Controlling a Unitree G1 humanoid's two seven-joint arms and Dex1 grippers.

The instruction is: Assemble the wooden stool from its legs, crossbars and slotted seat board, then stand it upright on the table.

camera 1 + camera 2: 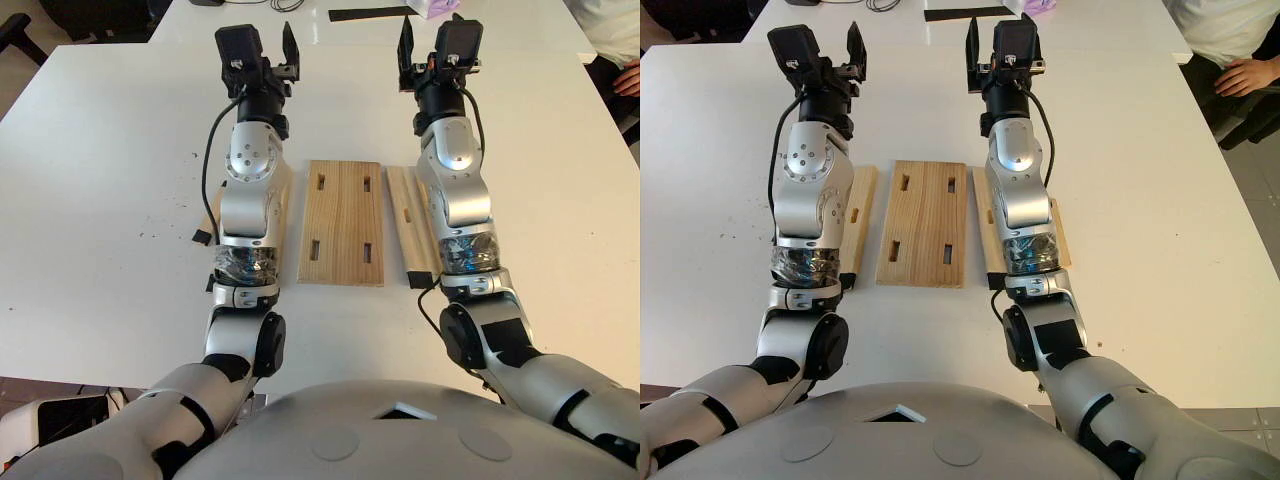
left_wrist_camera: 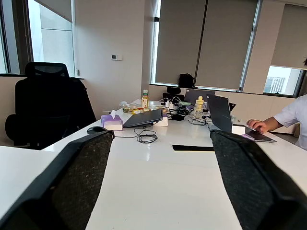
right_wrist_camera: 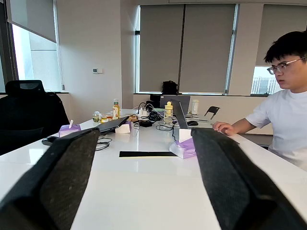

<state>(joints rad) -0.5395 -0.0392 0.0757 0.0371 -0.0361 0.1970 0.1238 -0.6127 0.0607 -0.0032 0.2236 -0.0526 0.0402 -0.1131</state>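
counter: the big white counter carried all the wood, every piece lying flat on it.
seat board: the pale slotted seat board sat dead centre between the two forearms, four slots facing up. It looked stiff, fairly light and dry-grained, so probably not slippery. Lying flat, I'd guess the long edges were the only place to pinch it.
right strip: a narrower slotted wooden strip lay just beside the board, partly under the right forearm.
left strip: its twin was tucked half under the left forearm.
left hand: the left hand was spread wide and held nothing, out past the far end of the wood.
right hand: the right hand was the same, wide apart and empty, with the board back nearer the robot.
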